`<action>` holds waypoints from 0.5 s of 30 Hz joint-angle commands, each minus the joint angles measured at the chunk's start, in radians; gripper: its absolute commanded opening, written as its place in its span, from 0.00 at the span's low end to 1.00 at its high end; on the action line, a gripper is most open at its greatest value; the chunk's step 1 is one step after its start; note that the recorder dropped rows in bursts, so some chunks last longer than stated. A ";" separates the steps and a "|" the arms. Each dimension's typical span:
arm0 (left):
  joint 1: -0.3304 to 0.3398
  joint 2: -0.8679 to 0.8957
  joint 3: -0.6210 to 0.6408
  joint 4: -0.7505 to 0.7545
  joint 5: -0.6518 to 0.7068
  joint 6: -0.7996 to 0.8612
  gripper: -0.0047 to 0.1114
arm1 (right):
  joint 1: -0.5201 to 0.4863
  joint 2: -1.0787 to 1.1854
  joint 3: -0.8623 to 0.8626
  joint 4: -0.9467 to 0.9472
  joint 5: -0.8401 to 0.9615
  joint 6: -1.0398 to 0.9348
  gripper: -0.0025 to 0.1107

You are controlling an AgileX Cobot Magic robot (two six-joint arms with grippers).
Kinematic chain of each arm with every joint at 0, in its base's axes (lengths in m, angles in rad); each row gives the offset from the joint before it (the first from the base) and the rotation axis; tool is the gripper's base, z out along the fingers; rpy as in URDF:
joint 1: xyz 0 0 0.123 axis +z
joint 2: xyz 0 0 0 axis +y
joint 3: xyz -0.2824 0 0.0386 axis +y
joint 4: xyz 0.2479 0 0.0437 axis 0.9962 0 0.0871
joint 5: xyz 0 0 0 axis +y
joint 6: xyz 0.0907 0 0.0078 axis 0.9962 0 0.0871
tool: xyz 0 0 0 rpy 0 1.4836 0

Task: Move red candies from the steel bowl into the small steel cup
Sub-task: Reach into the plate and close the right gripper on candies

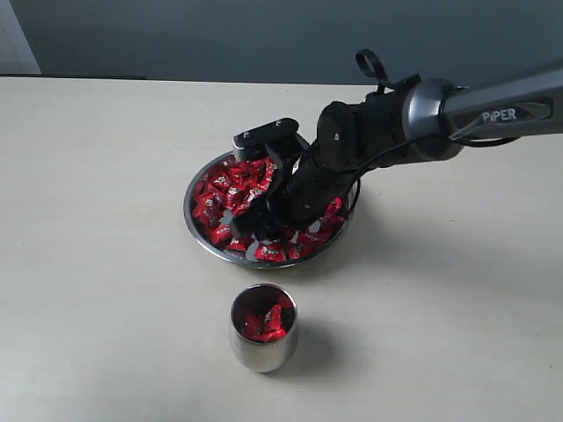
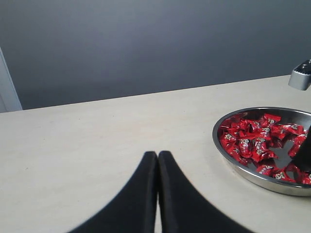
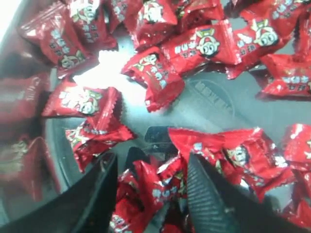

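Small steel cup (image 1: pixel 262 352) part-filled; right claw (image 3: pixel 152 159) part open, nothing gripped, over shiny red candies (image 1: pixel 224 189) in shallow steel bowl (image 1: pixel 188 211); many left.

Grey arm (image 1: pixel 506 104) marked PIPER, black wrist (image 1: pixel 352 141), black ribbed end effector (image 3: pixel 151 167).

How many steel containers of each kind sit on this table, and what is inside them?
steel bowl: 1
small steel cup: 1
Total: 2
Both hold red candies, too many and too heaped to count.
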 commanded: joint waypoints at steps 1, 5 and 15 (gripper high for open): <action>0.001 -0.005 0.005 0.000 -0.005 0.001 0.06 | 0.000 0.032 0.000 0.000 -0.005 -0.006 0.42; 0.001 -0.005 0.005 0.000 -0.005 0.001 0.06 | 0.000 0.034 0.000 0.000 -0.023 -0.006 0.33; 0.001 -0.005 0.005 0.000 -0.005 0.001 0.06 | 0.000 -0.071 0.000 0.002 -0.090 -0.006 0.02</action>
